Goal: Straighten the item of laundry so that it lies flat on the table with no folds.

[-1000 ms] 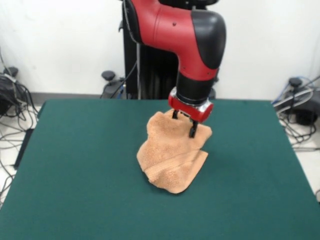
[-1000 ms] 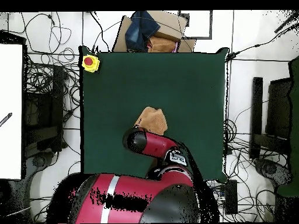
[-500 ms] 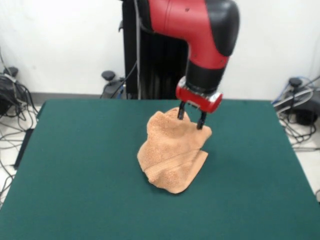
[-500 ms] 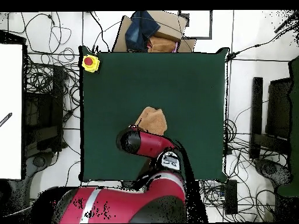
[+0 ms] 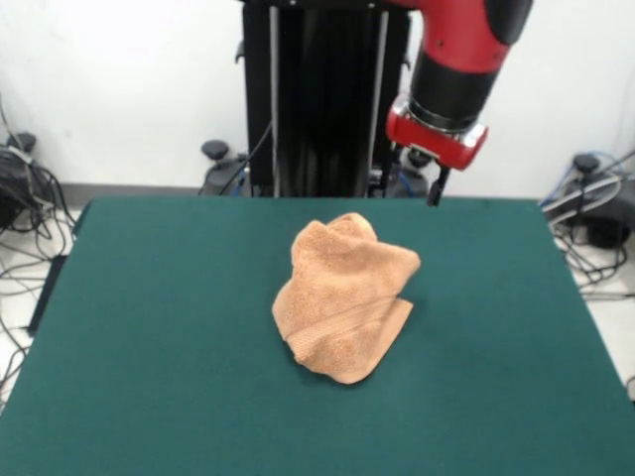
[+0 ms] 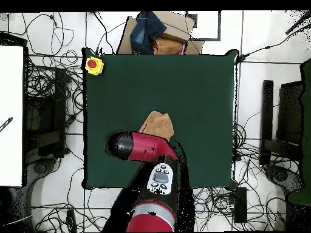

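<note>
Front view: crumpled towel (gripper apart, above)

crumpled towel mid-table, bare felt all round, pincer well above

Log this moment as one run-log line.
towel: crumpled heap, folded, mid-table | gripper: raised clear of towel, empty | task: not done

Arm: glossy red shell with black joint sections. Wrist: red collar with silver ring. Gripper: thin black fingers. Overhead, a white button panel sits on the arm.
</note>
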Robot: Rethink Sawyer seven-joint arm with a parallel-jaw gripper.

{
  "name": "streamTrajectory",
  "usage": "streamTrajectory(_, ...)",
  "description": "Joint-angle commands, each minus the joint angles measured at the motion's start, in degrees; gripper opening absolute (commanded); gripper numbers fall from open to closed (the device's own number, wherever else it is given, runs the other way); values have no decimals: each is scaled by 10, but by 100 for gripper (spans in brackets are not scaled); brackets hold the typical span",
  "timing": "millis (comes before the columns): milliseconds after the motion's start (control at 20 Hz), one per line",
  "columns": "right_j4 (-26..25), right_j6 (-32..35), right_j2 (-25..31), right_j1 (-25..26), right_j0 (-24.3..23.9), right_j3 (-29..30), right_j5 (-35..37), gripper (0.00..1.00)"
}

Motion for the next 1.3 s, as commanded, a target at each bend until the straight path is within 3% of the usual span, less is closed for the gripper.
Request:
streamTrajectory(50, 23, 117, 0, 60, -6, -50, -58, 100)
streamTrajectory(300, 34, 130, 0, 139, -9, -98, -162, 100)
streamTrajectory(550, 41, 103, 24, 170, -28, -122, -193, 100)
streamTrajectory(800, 49, 82, 47, 201, -43, -151, -188, 100)
streamTrajectory(1100, 56, 75, 41, 228, -11, -184, -134, 100)
streamTrajectory(1300, 45, 53, 55, 261, -8, -229, -155, 100)
